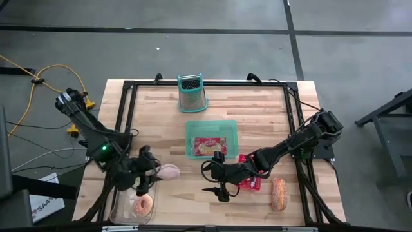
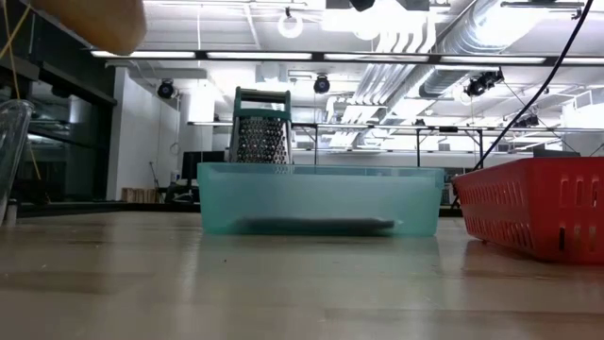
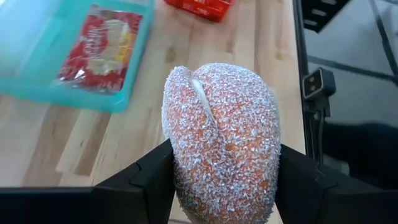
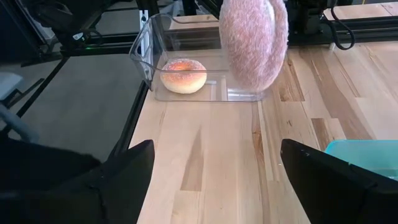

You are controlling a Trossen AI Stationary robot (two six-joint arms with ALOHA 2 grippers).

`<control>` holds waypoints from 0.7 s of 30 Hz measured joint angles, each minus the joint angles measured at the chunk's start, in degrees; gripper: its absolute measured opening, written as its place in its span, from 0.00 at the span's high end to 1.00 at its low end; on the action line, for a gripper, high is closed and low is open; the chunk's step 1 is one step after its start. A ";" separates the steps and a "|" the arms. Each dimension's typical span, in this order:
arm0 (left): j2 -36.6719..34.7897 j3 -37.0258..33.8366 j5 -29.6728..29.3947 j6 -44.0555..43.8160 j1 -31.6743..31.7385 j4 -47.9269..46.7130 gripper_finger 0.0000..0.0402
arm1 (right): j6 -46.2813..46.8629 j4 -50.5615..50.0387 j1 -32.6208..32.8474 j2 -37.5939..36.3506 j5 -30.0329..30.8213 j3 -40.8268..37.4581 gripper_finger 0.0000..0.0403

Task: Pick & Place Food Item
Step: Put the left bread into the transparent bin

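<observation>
Left gripper (image 1: 156, 175) clamping a pink coconut-flaked pastry (image 3: 222, 140), long axis upright, beside clear tray (image 4: 186, 94), right gripper (image 1: 219, 191) open, empty.

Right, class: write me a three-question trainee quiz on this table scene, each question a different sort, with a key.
1. True or false: the left gripper grips the coconut-coated pastry.
2. What lies in the clear container? A) a ring doughnut B) a grater C) a red packet
3. Fill in: the red snack packet lies in the ___ bin.

Key
1. True; the fingers press both its sides.
2. A, the ring doughnut.
3. Teal. The right gripper is open and empty.
</observation>
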 joint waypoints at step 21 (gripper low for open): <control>-0.04 -0.79 -17.69 -32.06 -29.28 -18.57 0.48 | -0.01 0.00 -0.01 0.00 0.00 0.00 0.16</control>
